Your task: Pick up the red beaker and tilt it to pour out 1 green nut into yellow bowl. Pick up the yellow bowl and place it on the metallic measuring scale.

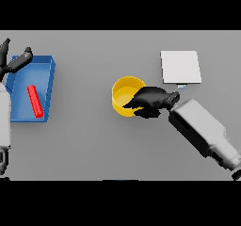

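Observation:
The yellow bowl [123, 94] stands on the grey table near its middle. My right hand [151, 101] reaches in from the right, its fingers curled over the bowl's right rim and its thumb outside the wall. I see no green nut inside the bowl. The metallic scale [180, 67], a pale square plate, lies behind and to the right of the bowl, apart from it. The red beaker [35, 101] shows as a long red shape lying in the blue tray [47, 74] at the left. My left hand [15, 63] hovers open at the tray's far left corner.
The blue tray's raised walls stand along the table's left side. My right forearm [203, 128] slants from the lower right toward the bowl. Bare grey table lies between the tray and the bowl.

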